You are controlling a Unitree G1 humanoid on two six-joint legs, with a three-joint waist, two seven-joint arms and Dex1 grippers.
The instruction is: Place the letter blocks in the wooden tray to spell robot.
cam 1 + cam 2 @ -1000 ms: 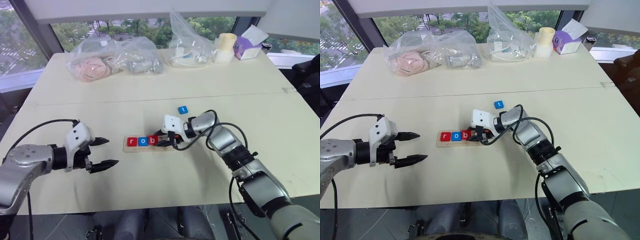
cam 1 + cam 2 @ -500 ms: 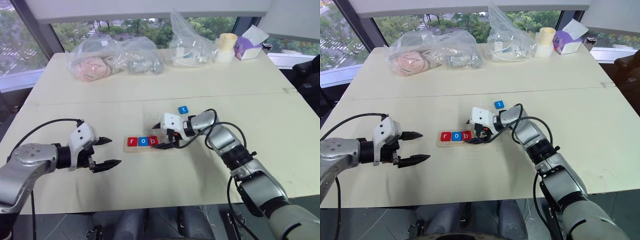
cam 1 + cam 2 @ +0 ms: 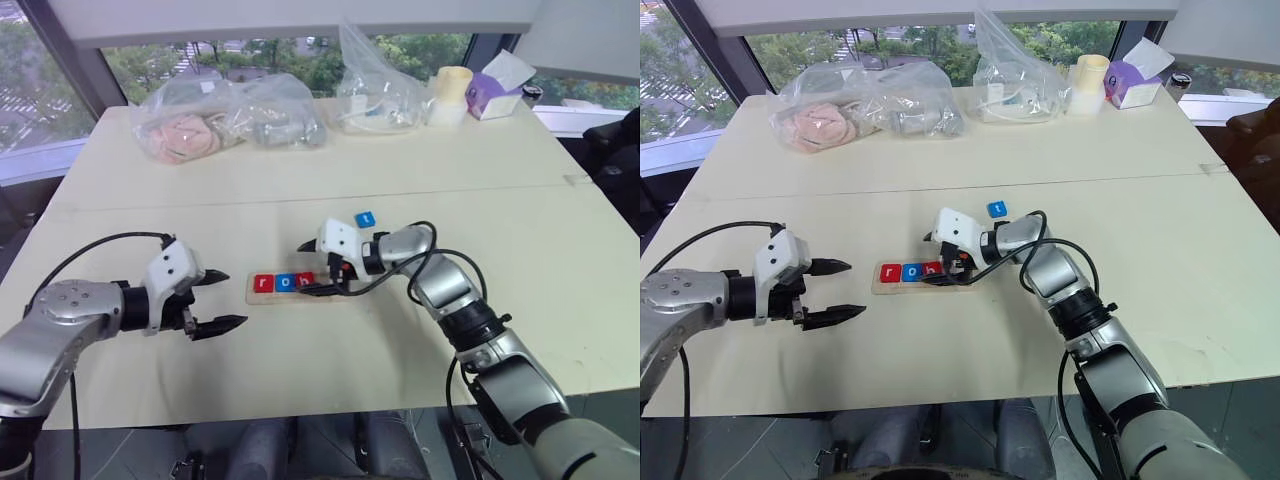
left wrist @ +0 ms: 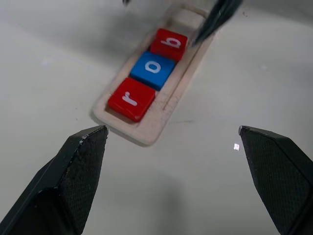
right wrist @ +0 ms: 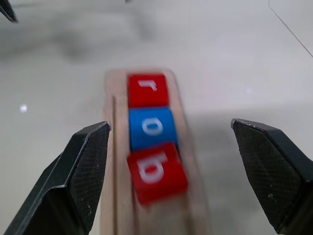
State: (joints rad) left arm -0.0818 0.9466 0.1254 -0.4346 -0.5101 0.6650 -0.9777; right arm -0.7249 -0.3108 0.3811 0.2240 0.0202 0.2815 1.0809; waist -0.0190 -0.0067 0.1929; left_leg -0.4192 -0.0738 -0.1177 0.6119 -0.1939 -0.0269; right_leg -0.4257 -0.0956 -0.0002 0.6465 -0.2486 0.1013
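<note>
R pincer [image 3: 312,268] now wide, holding nothing, hovering over the R end of the wooden tray [image 3: 290,296] at frame centre. A sec ago it was shut down low at the red b block [image 5: 156,172]; since then the jaws have sprung apart and the hand has lifted a bit. Read: b just released into its slot, third letter done.

L pincer [image 3: 220,300] also wide, empty, lower left of centre, tips aimed at the tray's L end, near but apart. No real change there.

Tray row in head view: red r block [image 3: 263,283], blue o block [image 3: 284,283], then b, touching in line; the two slots toward the R end are partly behind the R pincer. Blue t block [image 3: 365,219] lies loose on the surface [image 3: 300,380], just above centre, apart from tray. Second o: can't spot it.

Views: R wrist view shows b sitting slightly skewed vs. the o, may need a nudge; head views too small to tell. L wrist view shows an empty slot past b, plus one black R fingertip [image 4: 215,19] beside b. Bags [image 3: 230,120] at top edge, head views.
</note>
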